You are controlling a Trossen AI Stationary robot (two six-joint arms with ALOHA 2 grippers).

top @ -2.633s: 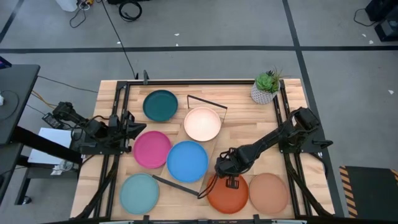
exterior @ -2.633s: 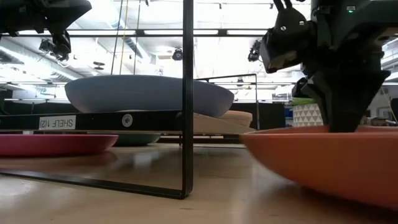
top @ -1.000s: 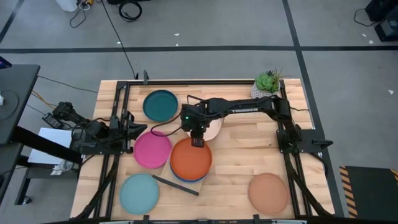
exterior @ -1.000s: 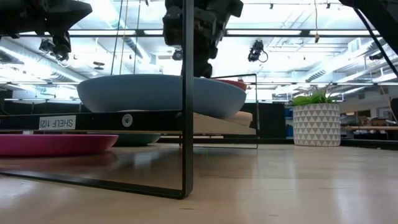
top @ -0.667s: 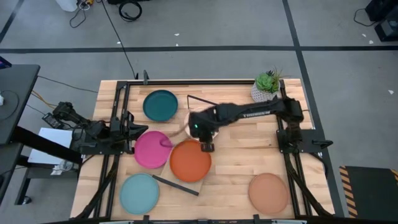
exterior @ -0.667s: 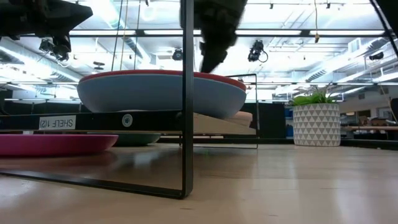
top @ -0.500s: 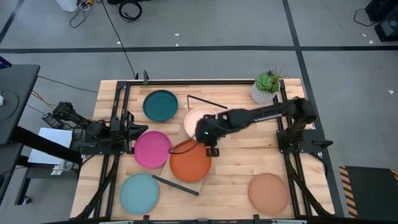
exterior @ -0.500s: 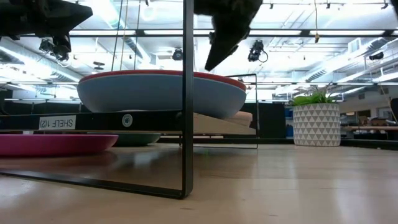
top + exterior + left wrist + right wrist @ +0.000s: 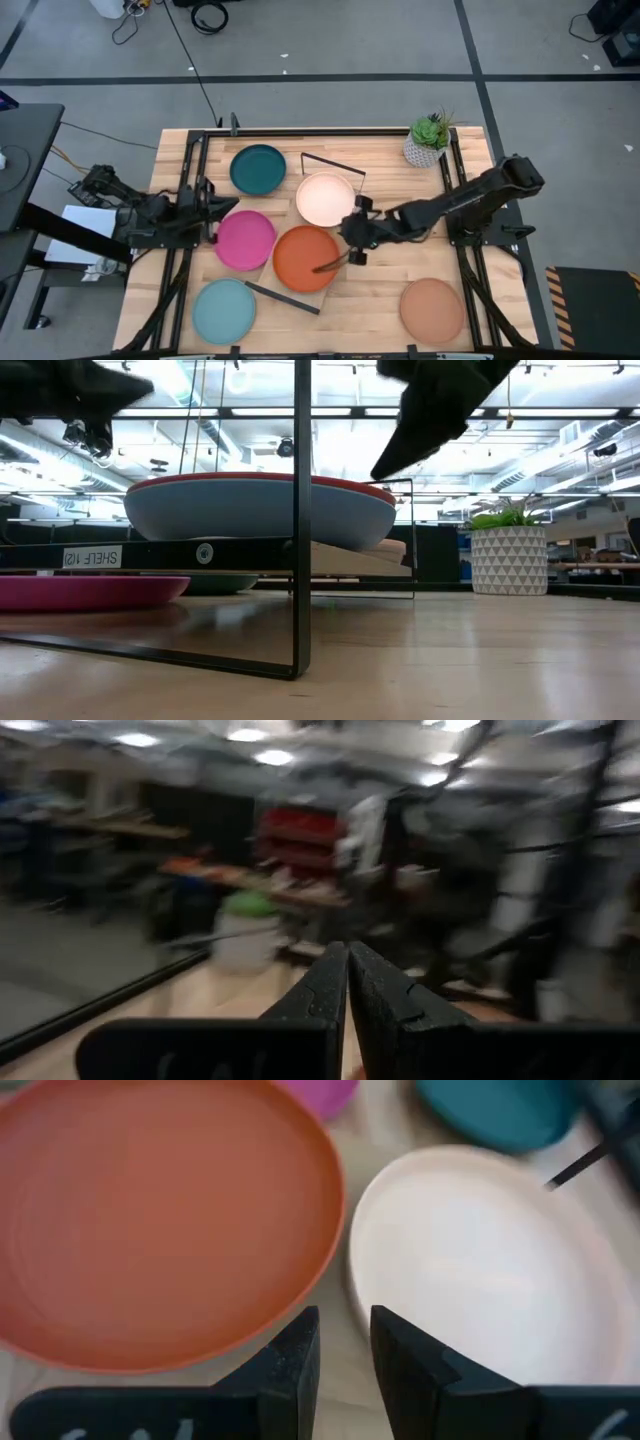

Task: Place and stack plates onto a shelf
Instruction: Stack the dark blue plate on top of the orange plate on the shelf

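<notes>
The orange plate (image 9: 306, 258) (image 9: 160, 1220) lies stacked on the blue plate (image 9: 250, 515), which rests on the shelf (image 9: 150, 553). Beside this stack, the cream plate (image 9: 325, 198) (image 9: 480, 1270) also sits on the plank. The teal plate (image 9: 258, 168), magenta plate (image 9: 245, 240), light blue plate (image 9: 224, 310) and tan-brown plate (image 9: 432, 310) lie on the table. No grey plate shows. My right gripper (image 9: 352, 250) (image 9: 345, 1350) hovers open just right of the orange plate's rim, touching nothing. My left gripper (image 9: 212, 207) (image 9: 347, 980) waits shut at the table's left side.
A potted plant (image 9: 428, 140) (image 9: 508, 560) stands at the table's far right corner. The shelf's black wire frames (image 9: 333, 165) (image 9: 283, 298) rise at its two ends. Bare wood lies between the shelf and the tan-brown plate.
My right gripper has lowered the orange plate onto the blue plate on the shelf and let it go. It has then drawn back toward the table's right edge and a little nearer. The orange plate stays level on the blue one.
</notes>
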